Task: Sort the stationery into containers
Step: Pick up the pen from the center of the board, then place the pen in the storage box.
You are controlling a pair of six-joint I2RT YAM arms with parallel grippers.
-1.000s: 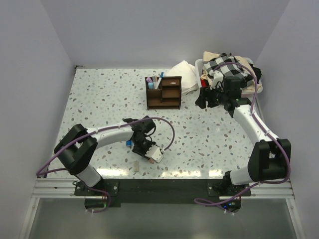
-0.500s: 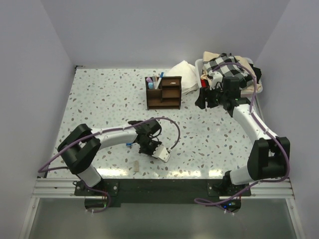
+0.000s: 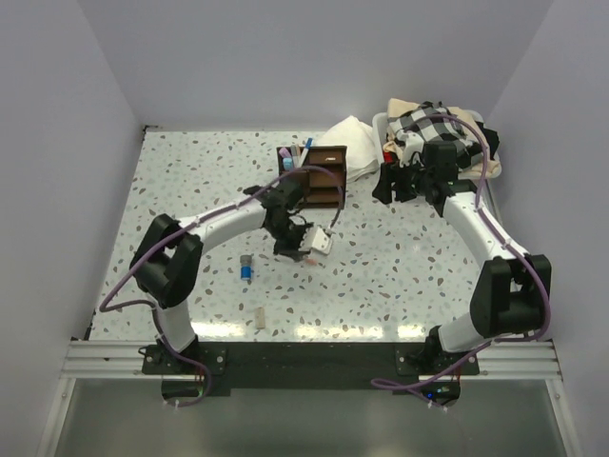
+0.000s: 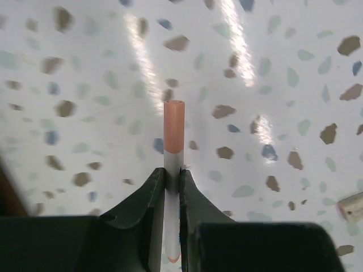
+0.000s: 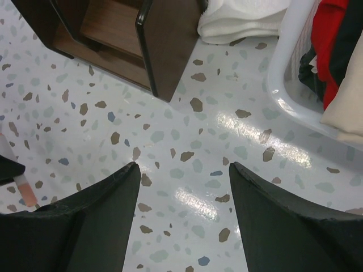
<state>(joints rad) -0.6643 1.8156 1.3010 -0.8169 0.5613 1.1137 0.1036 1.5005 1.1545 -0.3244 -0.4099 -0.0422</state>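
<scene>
The left gripper [image 4: 172, 175] clenches an orange-tipped white pen [image 4: 174, 122] jutting out ahead of it; the right gripper [image 5: 184, 170] stands spread, grasping nothing. The brown organizer [image 5: 167, 51] sits ahead of it, leftward.

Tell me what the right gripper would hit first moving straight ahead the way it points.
Likely the speckled tabletop, short of the wooden organizer; depth is unclear, so the organizer might come first.

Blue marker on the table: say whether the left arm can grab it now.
Probably not yet: the left gripper is shut on an orange-tipped pen; nothing else blocks the blue marker.
</scene>
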